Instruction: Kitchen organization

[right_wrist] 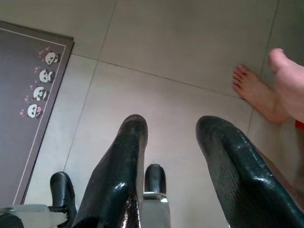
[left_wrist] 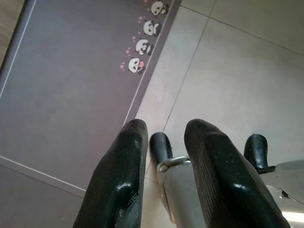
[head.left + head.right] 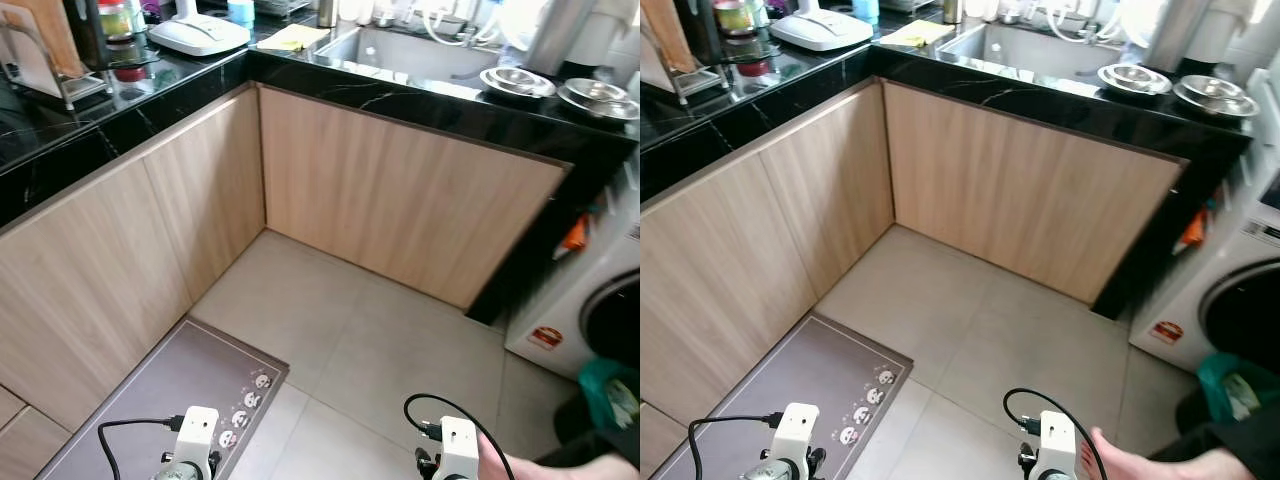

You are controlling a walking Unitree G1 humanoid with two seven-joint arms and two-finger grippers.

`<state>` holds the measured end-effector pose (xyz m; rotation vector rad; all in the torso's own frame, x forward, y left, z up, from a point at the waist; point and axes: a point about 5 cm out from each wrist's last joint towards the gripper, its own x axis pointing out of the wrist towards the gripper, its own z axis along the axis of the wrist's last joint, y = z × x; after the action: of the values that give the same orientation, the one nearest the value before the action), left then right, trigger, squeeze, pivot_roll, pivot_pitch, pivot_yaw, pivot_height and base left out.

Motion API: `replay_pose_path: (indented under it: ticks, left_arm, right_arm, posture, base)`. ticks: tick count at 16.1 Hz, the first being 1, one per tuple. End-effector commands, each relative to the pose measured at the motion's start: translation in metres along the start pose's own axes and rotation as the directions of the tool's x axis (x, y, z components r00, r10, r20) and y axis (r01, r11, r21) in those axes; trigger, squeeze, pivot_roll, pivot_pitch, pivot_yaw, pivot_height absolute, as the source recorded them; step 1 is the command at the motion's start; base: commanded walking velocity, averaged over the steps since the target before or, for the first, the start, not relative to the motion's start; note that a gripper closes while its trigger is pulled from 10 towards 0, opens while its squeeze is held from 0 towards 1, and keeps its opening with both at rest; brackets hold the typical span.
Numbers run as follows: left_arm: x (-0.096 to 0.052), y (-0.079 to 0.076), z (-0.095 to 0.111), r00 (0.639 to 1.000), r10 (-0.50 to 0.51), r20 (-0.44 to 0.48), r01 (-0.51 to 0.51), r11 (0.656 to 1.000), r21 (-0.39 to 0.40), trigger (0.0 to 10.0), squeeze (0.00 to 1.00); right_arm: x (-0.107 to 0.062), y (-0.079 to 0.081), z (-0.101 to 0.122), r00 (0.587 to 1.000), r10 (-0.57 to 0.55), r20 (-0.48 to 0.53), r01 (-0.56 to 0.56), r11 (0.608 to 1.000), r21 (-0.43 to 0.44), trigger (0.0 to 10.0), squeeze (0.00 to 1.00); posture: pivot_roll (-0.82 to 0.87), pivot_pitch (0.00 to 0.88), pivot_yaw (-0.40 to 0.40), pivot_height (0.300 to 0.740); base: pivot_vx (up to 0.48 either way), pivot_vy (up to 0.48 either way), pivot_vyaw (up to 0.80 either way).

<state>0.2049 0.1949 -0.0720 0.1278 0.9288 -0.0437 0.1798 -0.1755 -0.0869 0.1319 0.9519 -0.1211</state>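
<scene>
1. Black L-shaped countertop (image 3: pixel 420 100) over wood cabinets carries 2 steel bowls (image 3: pixel 516 81) right of the sink (image 3: pixel 420 55).
2. Grey panda mat (image 3: pixel 170 390) runs lengthwise along the left cabinets.
3. Left gripper (image 2: pixel 164 137) hangs over the mat's edge and right gripper (image 1: pixel 171 130) over floor tiles, fingers apart, empty.

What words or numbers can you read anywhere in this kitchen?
None can be read.
Red sticker on the washer: too blurred.
Jar label on the counter: too small.
Mat: panda pictures only, no words.
</scene>
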Motion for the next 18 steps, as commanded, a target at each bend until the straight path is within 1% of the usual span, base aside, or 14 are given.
replay_pose_path:
  ticks: [1, 11, 12, 13, 18]
  left_arm:
    - [0.0001, -0.0018, -0.0011, 1.000, -0.002, -0.007, 0.003, 1.000, 0.019, 10.0, 0.00]
    - [0.0001, -0.0018, -0.0011, 1.000, -0.002, -0.007, 0.003, 1.000, 0.019, 10.0, 0.00]
    - [0.0000, -0.0018, -0.0016, 1.000, -0.002, -0.008, 0.002, 1.000, 0.019, 10.0, 0.00]
    - [-0.0002, -0.0007, -0.0025, 1.000, 0.000, -0.009, 0.000, 1.000, 0.016, 10.0, 0.00]
    - [-0.0004, 0.0001, -0.0033, 1.000, 0.002, -0.012, -0.002, 1.000, 0.014, 10.0, 0.00]
  right_arm:
    - [0.0000, -0.0023, 0.0011, 1.000, -0.011, 0.006, 0.010, 1.000, 0.009, 10.0, 0.00]
    - [0.0000, -0.0023, 0.0011, 1.000, -0.011, 0.006, 0.011, 1.000, 0.009, 10.0, 0.00]
    - [0.0000, -0.0025, 0.0012, 1.000, -0.014, 0.007, 0.014, 1.000, 0.009, 10.0, 0.00]
    - [0.0001, -0.0027, 0.0027, 1.000, -0.015, 0.016, 0.015, 1.000, 0.015, 10.0, 0.00]
    - [0.0002, -0.0029, 0.0036, 1.000, -0.014, 0.020, 0.014, 1.000, 0.015, 10.0, 0.00]
  posture:
    - [0.01, 0.051, -0.074, 0.740]
    - [0.01, 0.051, -0.074, 0.740]
    - [0.01, 0.055, -0.074, 0.740]
    - [0.01, 0.078, -0.074, 0.740]
    - [0.01, 0.084, -0.075, 0.740]
  base:
    - [0.349, 0.000, 0.00]
    - [0.349, 0.000, 0.00]
    - [0.345, 0.000, 0.00]
    - [0.360, 0.000, 0.00]
    - [0.365, 0.000, 0.00]
